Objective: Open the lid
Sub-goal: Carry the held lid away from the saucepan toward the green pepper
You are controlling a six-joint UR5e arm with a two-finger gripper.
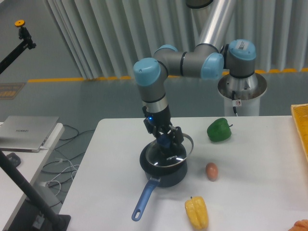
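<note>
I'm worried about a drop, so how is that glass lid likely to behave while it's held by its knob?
The lid looks rigid and probably fragile, being clear glass in a thin metal rim. Held by the claw only at its knob, it hangs tilted above the saucepan, so it may swing. Its round edge would likely roll if dropped.

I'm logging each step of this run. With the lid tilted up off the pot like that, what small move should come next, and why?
Probably keep lifting: the tool grips the knob, and the lid is tilted, its near-left edge seemingly close to the pot rim. Raise it clear before moving sideways.

Silver arm point(214, 26), light-blue joint caps
</note>
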